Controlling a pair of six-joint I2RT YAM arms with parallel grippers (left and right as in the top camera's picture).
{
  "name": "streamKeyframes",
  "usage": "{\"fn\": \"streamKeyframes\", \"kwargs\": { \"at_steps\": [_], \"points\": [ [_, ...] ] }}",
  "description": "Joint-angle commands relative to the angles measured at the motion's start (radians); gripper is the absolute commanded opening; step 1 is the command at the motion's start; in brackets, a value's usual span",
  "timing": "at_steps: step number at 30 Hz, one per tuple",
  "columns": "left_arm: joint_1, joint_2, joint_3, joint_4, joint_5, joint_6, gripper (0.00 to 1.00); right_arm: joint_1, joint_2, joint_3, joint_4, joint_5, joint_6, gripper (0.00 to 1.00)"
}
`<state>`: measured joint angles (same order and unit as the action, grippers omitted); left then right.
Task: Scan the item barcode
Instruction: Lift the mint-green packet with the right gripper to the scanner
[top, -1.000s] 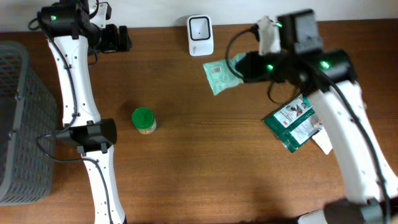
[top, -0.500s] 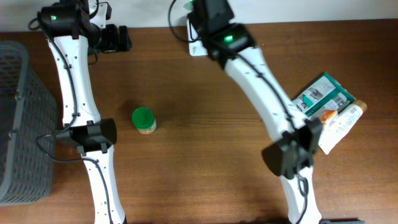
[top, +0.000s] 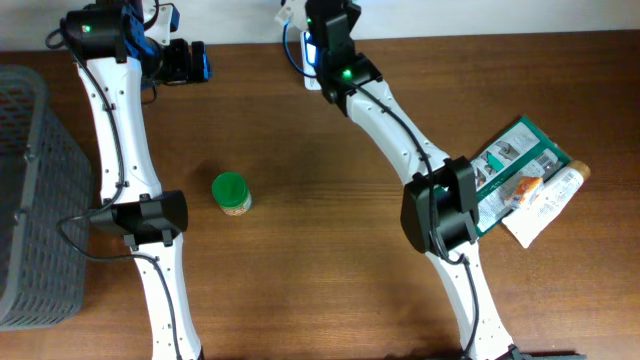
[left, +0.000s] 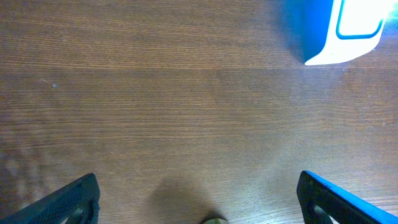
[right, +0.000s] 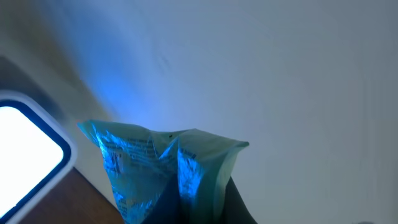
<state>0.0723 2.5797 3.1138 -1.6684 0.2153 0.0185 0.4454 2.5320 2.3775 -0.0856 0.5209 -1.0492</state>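
Right claw (right: 180, 214): clamped on a packet (right: 165, 165), which sticks out ahead of it, lit blue, the white scanner (right: 25, 143) just to its left.
Left claw (left: 199, 193): jaws wide apart over the wooden table (left: 155, 93).

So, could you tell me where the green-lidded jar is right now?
Overhead, the green-lidded jar stands on the table's left half, just right of the left arm.

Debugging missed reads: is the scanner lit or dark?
Lit: blue glow spills from the scanner, and the packet in front is washed blue.
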Motion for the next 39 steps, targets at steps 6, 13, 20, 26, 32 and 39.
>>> {"fn": "streamKeyframes", "kwargs": {
  "at_steps": [6, 13, 20, 26, 32, 39],
  "points": [
    [0.001, 0.006, 0.016, -0.002, -0.003, 0.005, 0.99, -0.003, 0.014, -0.007, 0.004, -0.118, -0.019, 0.04],
    [0.001, 0.006, 0.016, -0.002, -0.003, 0.005, 0.99, -0.003, 0.046, -0.007, 0.012, -0.122, -0.020, 0.04],
    [0.001, 0.006, 0.016, -0.002, -0.003, 0.005, 0.99, -0.002, 0.061, -0.007, 0.074, -0.126, -0.020, 0.04],
    [0.001, 0.006, 0.016, -0.002, -0.003, 0.005, 0.99, 0.001, 0.061, -0.007, 0.074, -0.125, -0.019, 0.04],
    [0.001, 0.006, 0.016, -0.002, -0.003, 0.005, 0.99, 0.005, 0.043, -0.007, 0.053, -0.114, 0.009, 0.04],
    [0.001, 0.006, 0.016, -0.002, -0.003, 0.005, 0.99, 0.005, -0.066, -0.006, 0.026, -0.118, 0.228, 0.04]
  ]
}}
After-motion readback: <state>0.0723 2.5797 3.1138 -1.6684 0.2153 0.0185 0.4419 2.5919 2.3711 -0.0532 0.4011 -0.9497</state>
